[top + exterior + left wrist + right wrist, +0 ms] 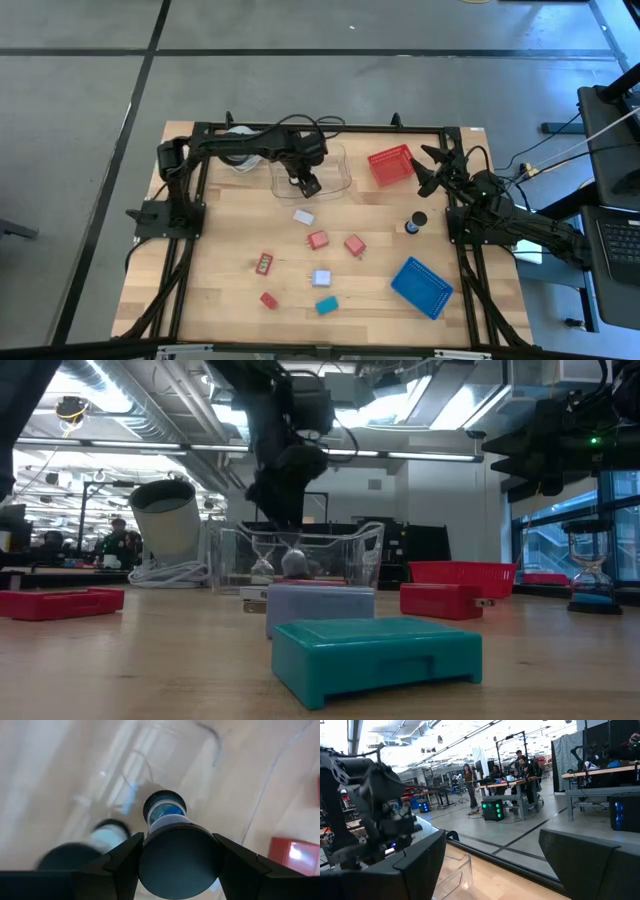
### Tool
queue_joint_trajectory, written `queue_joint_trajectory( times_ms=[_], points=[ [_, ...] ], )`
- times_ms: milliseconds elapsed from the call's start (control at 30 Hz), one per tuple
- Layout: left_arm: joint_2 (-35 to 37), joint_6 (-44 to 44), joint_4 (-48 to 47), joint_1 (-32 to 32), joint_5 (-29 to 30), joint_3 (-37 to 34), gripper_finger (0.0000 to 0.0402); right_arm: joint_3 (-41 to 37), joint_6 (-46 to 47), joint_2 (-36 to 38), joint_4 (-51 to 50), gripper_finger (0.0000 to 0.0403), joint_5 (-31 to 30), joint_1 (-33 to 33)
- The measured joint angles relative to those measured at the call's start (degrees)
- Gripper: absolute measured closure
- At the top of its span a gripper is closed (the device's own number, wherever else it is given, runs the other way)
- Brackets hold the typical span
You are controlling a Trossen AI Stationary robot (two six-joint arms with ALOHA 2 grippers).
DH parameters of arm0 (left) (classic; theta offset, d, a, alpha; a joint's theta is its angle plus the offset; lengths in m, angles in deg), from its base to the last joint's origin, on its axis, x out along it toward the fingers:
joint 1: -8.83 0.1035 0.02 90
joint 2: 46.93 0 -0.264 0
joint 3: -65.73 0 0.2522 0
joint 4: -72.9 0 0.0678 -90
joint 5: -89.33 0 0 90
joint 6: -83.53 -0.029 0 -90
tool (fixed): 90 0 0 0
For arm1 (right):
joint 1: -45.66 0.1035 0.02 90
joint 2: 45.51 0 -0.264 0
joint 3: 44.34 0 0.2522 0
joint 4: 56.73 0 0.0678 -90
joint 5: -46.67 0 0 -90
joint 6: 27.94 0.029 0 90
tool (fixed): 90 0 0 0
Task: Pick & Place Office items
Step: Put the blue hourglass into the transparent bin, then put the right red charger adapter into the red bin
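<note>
A pale wooden table [230, 300] with a black frame carries it all; at the far edge sits a clear plastic bin [335, 170], a red mesh basket [390, 165] just beside it; near the right side stands a small hourglass; a blue basket [421, 287] lies toward the near right; scattered mid-table are a white block [303, 216], red blocks [318, 240] [355, 245] [264, 263] [269, 299], a pale-blue block [321, 278] and a teal block [327, 305].
</note>
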Motion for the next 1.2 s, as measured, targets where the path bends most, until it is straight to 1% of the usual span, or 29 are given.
queue_joint_trajectory(
  times_ms=[100,333,567,700,767,833,967,1000,1067,1167,1200],
  points=[
    [-1.46,-0.98,-0.02,-0.04,-0.44,0.01,0.0187,0.0,0.0,0.0,0.0,0.0079,0.0,0.0],
    [-1.47,-1.23,-0.14,0.02,0.28,0.09,0.0183,0.0,0.0,0.0,0.0,0.0079,0.0,0.0],
    [-1.53,-1.27,-1.25,-0.22,0.28,0.68,0.0144,0.0,0.0,0.0,0.0,0.0079,0.0,0.0],
    [-1.51,-3.58,-2.5,-0.34,0.25,4.12,0.0123,0.0,0.0,0.0,-0.02,0.0079,0.0,0.0],
    [-1.55,-4.53,-4.71,-0.54,0.32,6.68,0.0116,0.0,0.0,0.0,0.0,0.0079,0.0,0.0],
    [-1.53,-5.36,-7.77,-0.59,0.33,10.01,0.0113,0.0,0.0,0.0,0.0,0.0079,0.0,0.0],
    [-1.53,-5.22,-17.11,-0.65,0.55,16.78,0.0113,0.0,0.0,0.0,0.0,0.0079,0.0,0.0],
    [-1.31,-4.84,-18.71,-0.87,1.45,18.16,0.0114,0.0,0.0,0.0,0.0,0.0079,-0.02,0.0],
    [-0.15,-4.4,-20.44,-1.6,5.03,19.77,0.0117,0.0,0.0,0.0,0.0,0.0079,-0.01,0.0],
    [3.03,-3.97,-20.12,-3.66,9.93,20.09,0.0125,0.0,-0.79,0.0,0.0,0.0079,-0.02,0.0],
    [4.21,-3.39,-20.16,-4.55,11.46,20.09,0.0127,0.0,-2.92,0.0,0.0,0.0079,-0.04,0.0]
  ],
)
